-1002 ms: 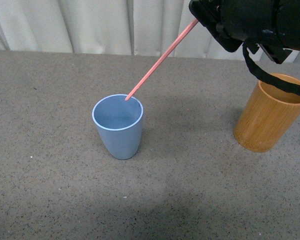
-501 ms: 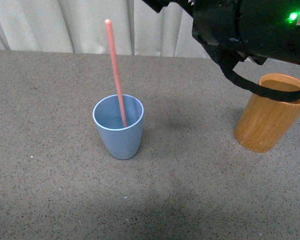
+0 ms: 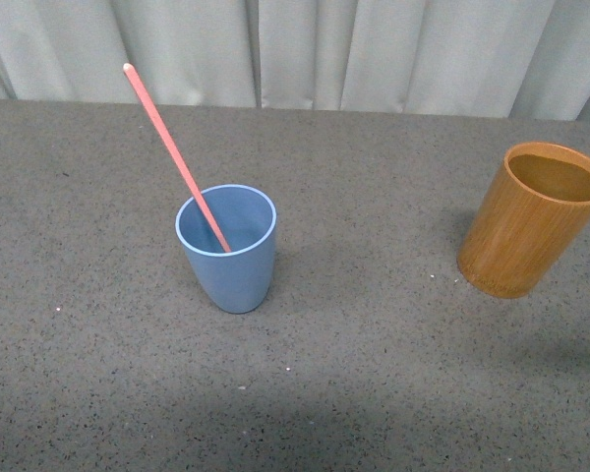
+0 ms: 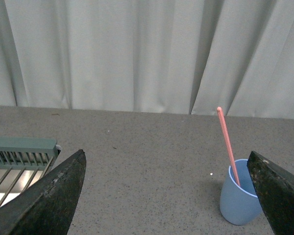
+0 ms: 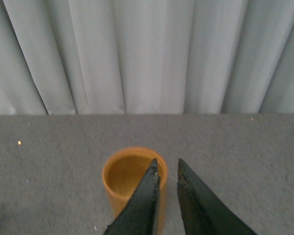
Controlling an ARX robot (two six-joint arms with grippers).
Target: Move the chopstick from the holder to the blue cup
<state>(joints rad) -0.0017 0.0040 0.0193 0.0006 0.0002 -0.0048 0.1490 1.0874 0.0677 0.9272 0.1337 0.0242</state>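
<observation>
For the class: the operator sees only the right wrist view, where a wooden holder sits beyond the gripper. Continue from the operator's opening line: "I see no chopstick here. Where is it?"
Observer: In the front view the chopstick stands in the blue cup, with its top leaning toward the robot's left.
Operator: Is an arm near that cup?
Observer: Neither arm shows in the front view. In the left wrist view the left gripper is wide open, and the cup sits on the table beyond it, apart from it.
Operator: Anything else on that side?
Observer: The left wrist view shows a green slatted rack, partly hidden behind one finger.
</observation>
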